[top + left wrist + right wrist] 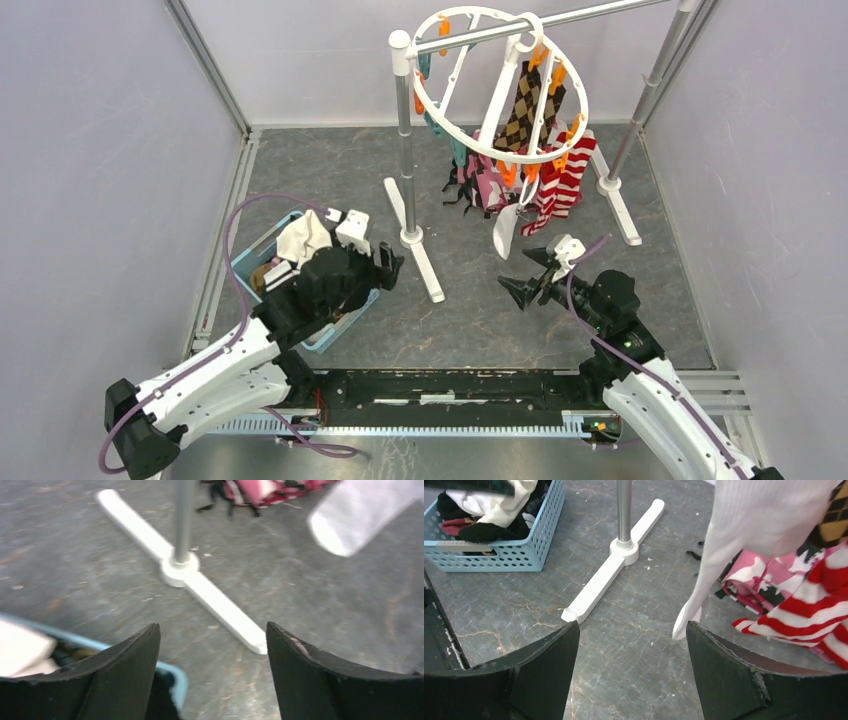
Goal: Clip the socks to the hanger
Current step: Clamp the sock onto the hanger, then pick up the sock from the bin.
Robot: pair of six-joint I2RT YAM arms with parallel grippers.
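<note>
The white ring hanger hangs by its hook from the rail at the back, with orange and teal pins round its rim. Clipped to it are an argyle sock, red-and-white striped socks and a white sock that dangles lowest. More socks lie in the blue basket. My left gripper is open and empty beside the basket's right corner. My right gripper is open and empty, low over the floor just below the white sock.
The silver rail stands on white-capped poles; its left pole and white foot are between my two grippers. A pink, black and white camouflage cloth lies under the hanger. A white cloth lies on top of the basket.
</note>
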